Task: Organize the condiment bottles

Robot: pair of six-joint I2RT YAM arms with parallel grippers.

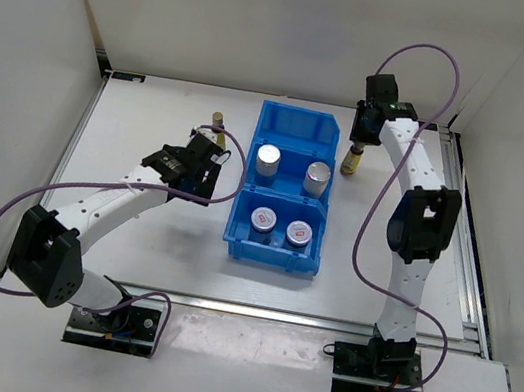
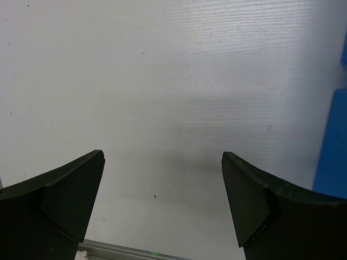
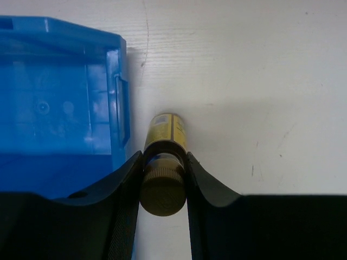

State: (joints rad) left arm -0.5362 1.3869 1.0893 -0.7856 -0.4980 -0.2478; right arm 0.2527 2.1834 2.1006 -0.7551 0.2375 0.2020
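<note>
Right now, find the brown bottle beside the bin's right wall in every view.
Top external: brown bottle just right of the blue bin, upper right of centre.
Left wrist: not in it; only the bin's edge shows at right.
Right wrist: lower centre, held in the right gripper.
Shared landmark: the blue bin.

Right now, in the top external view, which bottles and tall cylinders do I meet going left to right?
In order: left dark-brown bottle, standing outside the blue bin → left silver-lidded cylinder → right silver-lidded cylinder, both in the bin's middle compartment → right dark-brown bottle, gripped by the right tool.
</note>
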